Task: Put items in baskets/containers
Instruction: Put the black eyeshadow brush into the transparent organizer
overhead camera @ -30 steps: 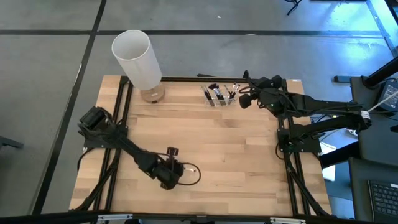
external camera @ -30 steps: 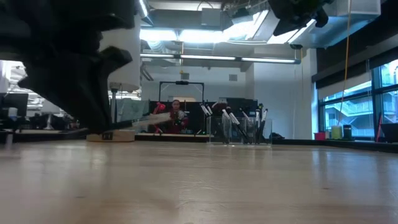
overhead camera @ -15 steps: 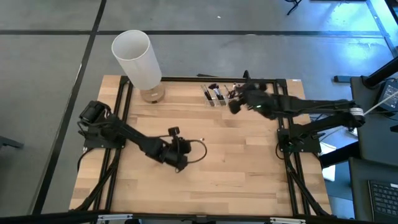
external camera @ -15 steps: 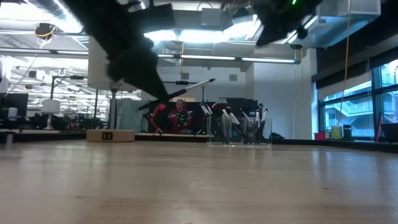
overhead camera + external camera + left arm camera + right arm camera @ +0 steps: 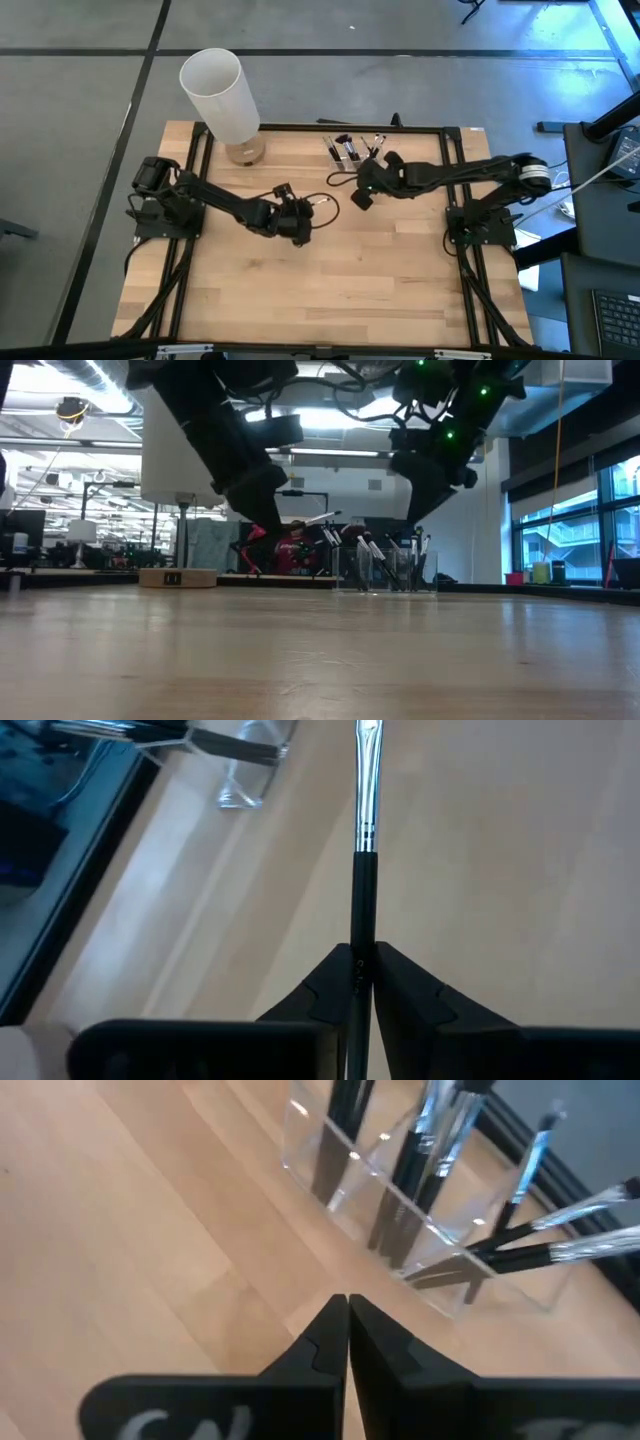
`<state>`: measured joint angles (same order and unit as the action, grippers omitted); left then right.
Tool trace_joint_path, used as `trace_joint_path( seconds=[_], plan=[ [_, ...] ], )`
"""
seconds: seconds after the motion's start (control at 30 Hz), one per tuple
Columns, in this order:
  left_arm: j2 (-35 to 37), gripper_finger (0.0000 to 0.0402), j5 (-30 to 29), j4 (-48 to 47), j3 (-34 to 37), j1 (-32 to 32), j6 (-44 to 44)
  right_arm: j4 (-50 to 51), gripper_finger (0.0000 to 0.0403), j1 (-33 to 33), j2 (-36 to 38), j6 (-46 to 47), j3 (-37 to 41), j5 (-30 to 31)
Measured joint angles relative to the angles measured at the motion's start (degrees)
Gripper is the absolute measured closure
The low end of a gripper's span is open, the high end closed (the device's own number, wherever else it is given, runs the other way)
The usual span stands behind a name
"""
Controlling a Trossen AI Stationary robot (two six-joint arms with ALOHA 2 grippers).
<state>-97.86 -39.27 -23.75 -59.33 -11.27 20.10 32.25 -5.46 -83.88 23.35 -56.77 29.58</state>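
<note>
My left gripper (image 5: 362, 960) is shut on a thin makeup brush (image 5: 364, 840) with a black handle and silver ferrule. It hangs over the table's middle (image 5: 305, 215). The clear organizer (image 5: 352, 152) stands at the far edge, and several brushes stand upright in its compartments (image 5: 420, 1230). My right gripper (image 5: 347, 1315) is shut with nothing in it. It hovers just in front of the organizer (image 5: 360, 195), pointing down at a slant. My left gripper pinches the brush's black handle (image 5: 362, 925) between its two fingers. The brush runs straight out ahead of the fingers, along them, with the silver ferrule (image 5: 367, 780) forward. It is lifted clear of the table (image 5: 320, 520) and points toward the organizer.
A tall white cylinder (image 5: 220, 95) stands at the far left corner, with a round wooden base at its foot. Black frame rails (image 5: 455, 170) run along the table's sides. Bare wood (image 5: 330, 290) fills the near half.
My left gripper has carried the brush from near the table's front edge toward the far edge and the organizer, turning as it went. My right gripper has come down from above the organizer toward the table's middle, staying shut.
</note>
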Motion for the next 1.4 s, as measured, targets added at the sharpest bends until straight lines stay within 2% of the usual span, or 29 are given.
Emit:
trace_joint_path(
  seconds=[0.1, 0.2, 0.3, 0.5, 0.7, 0.83, 1.03, 1.13, 1.2, 1.4],
  plan=[
    [0.41, 0.0364, -1.59, -0.14, -0.09, 0.71, 0.73, -3.02, 0.0389, 0.01, -0.34, 0.23, 1.25, -2.89],
    [0.69, 0.0366, -4.08, -1.87, -0.09, 0.93, 2.82, -7.00, 0.0389, 0.01, -0.36, 0.44, 6.08, -11.91],
    [0.98, 0.0367, -4.83, -4.56, -0.13, 0.92, 5.64, -14.26, 0.0389, 0.05, -0.37, 1.87, 13.20, -17.59],
    [1.95, 0.0364, -8.36, -9.95, -0.09, 1.09, 9.80, -32.56, 0.0389, -1.53, 0.57, 4.12, 25.62, -21.01],
    [2.47, 0.0369, -10.79, -9.00, 1.51, 2.50, 11.57, -44.93, 0.0389, -2.97, 0.58, 3.21, 28.06, -28.54],
    [2.75, 0.0368, -8.03, -2.99, 7.00, 4.94, 11.70, -51.66, 0.0389, -2.98, 0.58, 2.10, 28.06, -31.21],
    [3.52, 0.0369, 0.25, 7.45, 11.89, 7.32, 10.23, -62.52, 0.0389, -2.92, 0.28, 3.77, 28.06, -30.52],
    [5.76, 0.0367, 1.88, 11.61, 12.00, 7.05, 7.06, -67.56, 0.0389, -2.21, -0.03, 8.98, 28.06, -24.62],
    [8.20, 0.0365, 1.47, 13.39, 12.00, 6.55, 5.94, -71.68, 0.0388, -1.03, -0.25, 9.39, 28.06, -20.80],
    [17.88, 0.0366, -5.03, 16.29, 15.23, 4.10, 11.63, -78.31, 0.0349, 2.08, -0.25, 6.34, 28.06, -21.26]
  ],
)
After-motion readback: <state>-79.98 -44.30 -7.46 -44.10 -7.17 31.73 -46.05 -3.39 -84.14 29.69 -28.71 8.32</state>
